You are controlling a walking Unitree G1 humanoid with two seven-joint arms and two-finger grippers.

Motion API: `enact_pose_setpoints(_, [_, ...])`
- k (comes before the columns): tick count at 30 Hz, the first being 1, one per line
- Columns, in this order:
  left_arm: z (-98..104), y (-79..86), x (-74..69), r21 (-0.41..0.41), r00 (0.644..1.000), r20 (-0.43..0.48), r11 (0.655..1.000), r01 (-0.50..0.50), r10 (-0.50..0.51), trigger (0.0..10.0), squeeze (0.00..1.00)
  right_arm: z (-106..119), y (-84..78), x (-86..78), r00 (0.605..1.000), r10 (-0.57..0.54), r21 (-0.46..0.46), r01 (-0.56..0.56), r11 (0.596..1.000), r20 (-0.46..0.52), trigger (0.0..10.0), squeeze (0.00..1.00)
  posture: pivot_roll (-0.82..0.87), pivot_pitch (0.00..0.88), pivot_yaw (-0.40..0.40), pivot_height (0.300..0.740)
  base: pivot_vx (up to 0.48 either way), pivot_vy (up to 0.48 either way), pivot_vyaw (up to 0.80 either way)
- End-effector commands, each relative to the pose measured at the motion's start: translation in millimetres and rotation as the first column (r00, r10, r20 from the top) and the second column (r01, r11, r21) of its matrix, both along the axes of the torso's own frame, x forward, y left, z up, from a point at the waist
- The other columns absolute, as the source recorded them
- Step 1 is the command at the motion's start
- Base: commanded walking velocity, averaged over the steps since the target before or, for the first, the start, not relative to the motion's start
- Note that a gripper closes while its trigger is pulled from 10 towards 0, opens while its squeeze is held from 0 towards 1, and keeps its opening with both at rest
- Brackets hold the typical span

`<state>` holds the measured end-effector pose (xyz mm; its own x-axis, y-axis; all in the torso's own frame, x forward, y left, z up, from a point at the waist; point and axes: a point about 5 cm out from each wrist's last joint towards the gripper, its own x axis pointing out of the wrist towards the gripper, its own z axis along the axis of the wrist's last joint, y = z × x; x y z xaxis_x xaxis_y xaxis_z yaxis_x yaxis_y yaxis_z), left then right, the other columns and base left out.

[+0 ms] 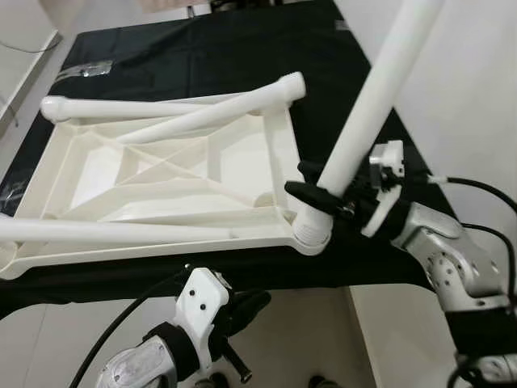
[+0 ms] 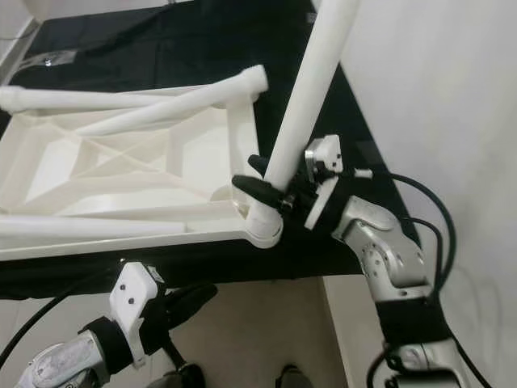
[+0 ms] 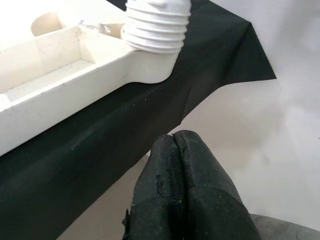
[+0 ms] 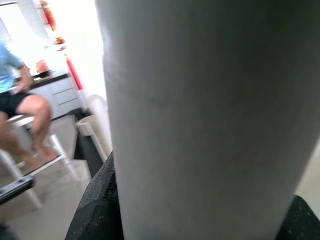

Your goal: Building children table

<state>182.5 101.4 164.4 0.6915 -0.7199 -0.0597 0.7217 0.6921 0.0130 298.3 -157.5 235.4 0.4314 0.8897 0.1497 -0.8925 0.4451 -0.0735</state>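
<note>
A white plastic table top (image 1: 161, 174) lies upside down on a black cloth (image 1: 202, 40). One white leg (image 1: 380, 89) stands tilted in the threaded corner socket (image 1: 311, 230) at the near right. My right gripper (image 1: 311, 184) is shut on that leg just above the socket, and the leg (image 4: 200, 120) sits close in front of the right wrist camera. Three more legs lie across the frame: one at the far edge (image 1: 121, 107), one diagonal (image 1: 218, 113), one along the near edge (image 1: 121, 233). My left gripper (image 1: 246, 305) hangs below the cloth's near edge, shut and holding nothing.
Clear tape is stuck at the far left of the cloth. A white wall (image 1: 468, 97) runs close along the right side. Pale floor (image 1: 299, 339) lies below the near edge. In the right wrist view a person (image 4: 20, 100) sits on a stool.
</note>
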Motion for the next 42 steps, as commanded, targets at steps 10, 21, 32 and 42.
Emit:
enact_pose_setpoints(10, [-5.4,1.9,-2.6,0.018,1.0,-0.029,1.0,0.004,-0.004,10.0,0.0,-21.3,-2.0,8.2,0.993,-0.105,-0.157,0.112,0.981,0.052,10.0,0.0,0.0,0.282,0.059,0.74,0.0,0.0,0.0])
enact_pose_setpoints(21, [-4.6,1.7,-2.1,0.017,1.0,-0.027,1.0,0.002,-0.002,10.0,0.0,-33.0,-7.0,10.3,0.981,-0.133,-0.3,0.169,0.939,0.138,10.0,0.0,0.01,0.29,0.06,0.74,0.0,0.0,0.0])
enact_pose_setpoints(32, [-3.7,2.2,-0.6,0.016,1.0,-0.025,1.0,0.001,0.0,10.0,0.0,-41.1,-6.0,11.0,0.983,-0.101,-0.395,0.154,0.906,0.151,10.0,0.0,0.0,0.3,0.062,0.74,0.0,0.0,0.0])
enact_pose_setpoints(42, [-3.1,1.4,-0.1,0.014,1.0,-0.022,1.0,-0.003,0.003,10.0,0.0,-37.4,-6.2,25.3,0.969,-0.246,-0.297,0.246,0.923,0.039,10.0,0.0,0.0,0.305,0.055,0.74,0.0,0.0,0.0])
